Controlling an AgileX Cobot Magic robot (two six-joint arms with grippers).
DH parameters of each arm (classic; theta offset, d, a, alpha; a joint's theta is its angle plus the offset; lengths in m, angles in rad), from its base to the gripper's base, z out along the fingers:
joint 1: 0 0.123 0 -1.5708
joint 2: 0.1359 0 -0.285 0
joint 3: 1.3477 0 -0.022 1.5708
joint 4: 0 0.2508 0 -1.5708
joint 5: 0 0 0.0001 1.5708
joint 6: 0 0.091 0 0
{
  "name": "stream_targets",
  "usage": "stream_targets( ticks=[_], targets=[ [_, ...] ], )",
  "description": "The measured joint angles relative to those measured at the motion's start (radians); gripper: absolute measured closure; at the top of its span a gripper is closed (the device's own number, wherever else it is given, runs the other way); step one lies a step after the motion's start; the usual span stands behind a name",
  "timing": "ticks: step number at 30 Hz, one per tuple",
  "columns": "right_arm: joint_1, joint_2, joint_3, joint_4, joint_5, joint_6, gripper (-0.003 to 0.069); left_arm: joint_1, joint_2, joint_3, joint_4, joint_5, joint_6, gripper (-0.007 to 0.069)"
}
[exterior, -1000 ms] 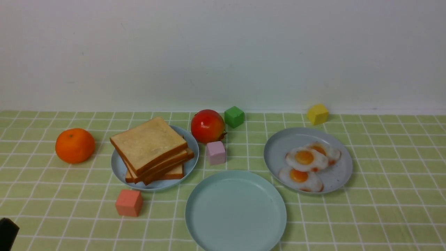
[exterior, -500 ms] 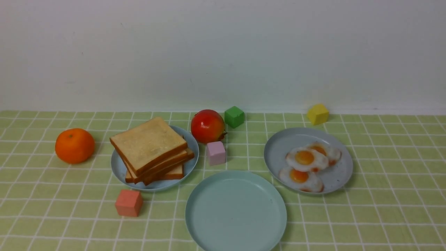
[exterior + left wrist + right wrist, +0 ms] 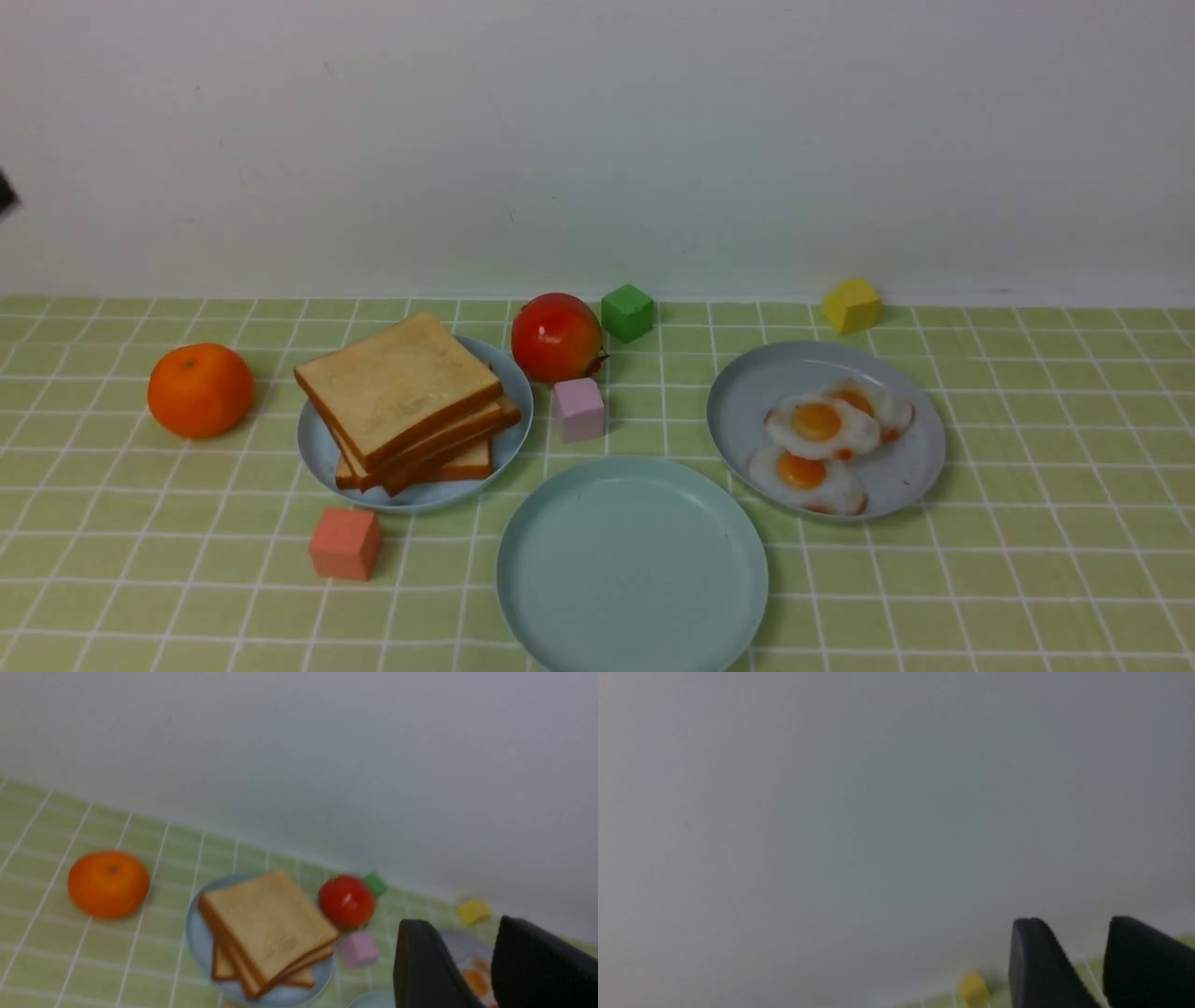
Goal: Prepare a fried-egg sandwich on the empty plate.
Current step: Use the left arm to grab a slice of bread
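The empty plate [image 3: 633,565], pale teal, sits at the front centre with nothing on it. Tan toast slices [image 3: 401,392] lie stacked on a grey-blue plate [image 3: 322,448] to its left. Fried eggs [image 3: 817,425] with orange yolks lie on another grey-blue plate [image 3: 775,373] to its right. In the left wrist view my left gripper [image 3: 462,921] hovers open and empty, high above the table, with the toast stack [image 3: 268,924] in sight. My right gripper [image 3: 1076,919] is open and empty too, facing the wall. In the front view only a dark sliver [image 3: 5,196] shows at the left edge.
An orange [image 3: 201,389] lies left of the toast plate and a red fruit [image 3: 556,338] behind it. Cubes are scattered about: green [image 3: 626,313], yellow [image 3: 850,304], lilac [image 3: 579,409] and salmon [image 3: 345,543]. A white wall closes the back.
A dark part at the bottom left corner of the front view has gone, and a dark sliver now shows higher on the left edge. Nothing on the table moved.
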Motion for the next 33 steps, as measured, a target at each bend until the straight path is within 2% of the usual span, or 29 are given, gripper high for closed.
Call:
stream_targets(
  ticks=[3,6,11,14,17,24,33],
  targets=[
    [0.0,0.09,0.0,0.028,0.101,-0.004,0.0421,0.0,0.139,0.0,0.0,0.012,-0.001,0.0386],
    [0.01,0.16,0.0,0.116,0.193,-0.085,0.0421,0.0,0.28,-0.006,-0.024,0.029,-0.001,0.0386],
    [0.098,0.245,0.0,0.347,0.348,-0.463,0.0421,0.0,0.511,-0.092,-0.079,0.093,-0.001,0.0386],
    [0.147,0.282,0.0,0.455,0.399,-0.643,0.0421,0.007,0.629,-0.189,-0.109,0.206,0.0,0.0386],
    [0.175,0.295,0.0,0.546,0.407,-0.74,0.0421,0.049,0.745,-0.277,-0.168,0.281,0.028,0.0386],
    [0.187,0.296,-0.001,0.627,0.41,-0.804,0.0421,0.177,0.921,-0.367,-0.393,0.289,0.11,0.0386],
    [0.188,0.296,-0.001,0.632,0.423,-0.808,0.0421,0.184,1.067,-0.372,-0.451,0.165,0.127,0.0386]
  ],
)
